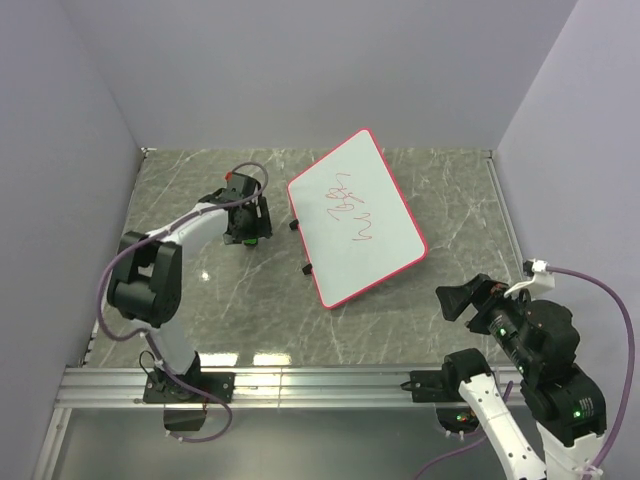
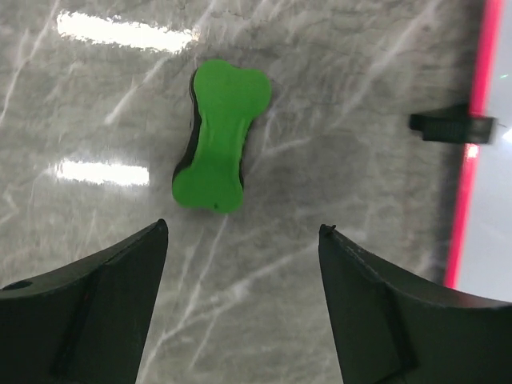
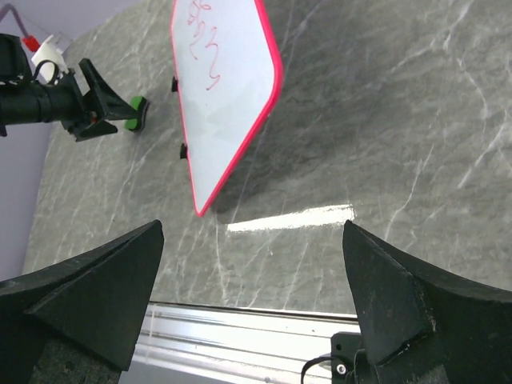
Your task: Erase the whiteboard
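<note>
**Left gripper**: my fingers are spread wide above the green bone-shaped eraser. It lies flat on the marbled worktop, left of centre, just beyond my fingertips and not yet between them. To grasp it well, I judge I should advance until its narrow waist sits between the pads, turn to match its slant, then descend and close.

**Whiteboard**: black clips line its left long edge, just right of the eraser. The board lies askew mid-worktop, reaching toward the far edge, with red scribbles unerased.

**Right gripper**: my fingers are spread and hold nothing, raised near the front right corner.
</note>
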